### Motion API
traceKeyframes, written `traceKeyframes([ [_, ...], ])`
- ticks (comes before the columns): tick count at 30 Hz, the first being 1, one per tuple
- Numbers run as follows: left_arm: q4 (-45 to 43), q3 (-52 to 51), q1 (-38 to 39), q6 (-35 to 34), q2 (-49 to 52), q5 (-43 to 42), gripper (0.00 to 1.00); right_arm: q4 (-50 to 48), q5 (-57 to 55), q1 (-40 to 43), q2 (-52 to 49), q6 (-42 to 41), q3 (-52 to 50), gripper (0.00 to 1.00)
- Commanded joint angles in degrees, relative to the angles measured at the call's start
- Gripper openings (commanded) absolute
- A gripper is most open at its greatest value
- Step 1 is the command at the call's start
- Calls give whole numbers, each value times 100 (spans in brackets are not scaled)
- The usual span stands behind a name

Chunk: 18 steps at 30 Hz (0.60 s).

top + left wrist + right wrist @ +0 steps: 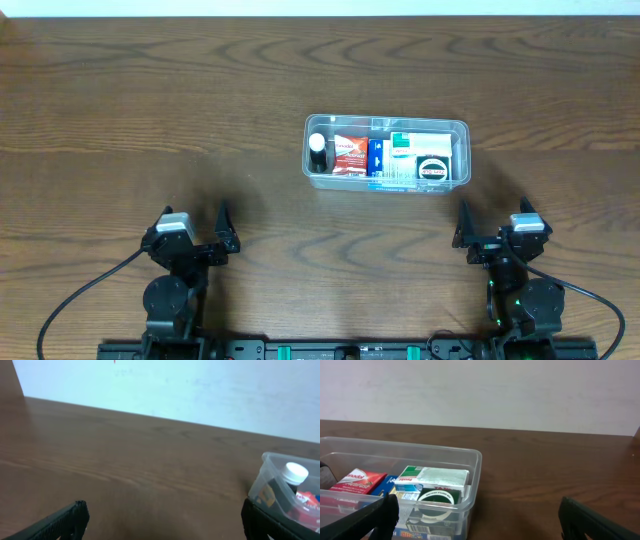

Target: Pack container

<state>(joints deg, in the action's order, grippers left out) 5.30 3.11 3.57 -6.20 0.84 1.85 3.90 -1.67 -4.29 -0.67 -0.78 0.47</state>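
While the container (386, 118) sits on the table (150, 100) a bit right of centre, stuffed with a bottle (317, 148) and small boxes (349, 155), the left gripper (193, 215) and right gripper (493, 212) hang back near the front edge, both spread wide, holding nothing.

Low at near side: left hand (194, 214), right hand (493, 212), well apart, both pointing forward, fingers spread wide, nothing between them.

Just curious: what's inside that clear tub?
The tub holds a white-capped bottle, a red box, a blue box, a green-and-white box and a dark box with a round white logo. Anything beneath them is covered.
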Motion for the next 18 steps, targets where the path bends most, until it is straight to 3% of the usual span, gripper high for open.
traceKeyframes([
  [1, -28, -164, -4, 11, -76, 9, 98, 20, 22, 70, 35, 63, -15, 99],
  [12, -133, -286, -4, 667, -76, 26, 98, 20, 22, 70, 35, 63, -15, 99],
  [18, -133, -286, -4, 660, -76, 22, 98, 20, 22, 68, 35, 63, -15, 99],
])
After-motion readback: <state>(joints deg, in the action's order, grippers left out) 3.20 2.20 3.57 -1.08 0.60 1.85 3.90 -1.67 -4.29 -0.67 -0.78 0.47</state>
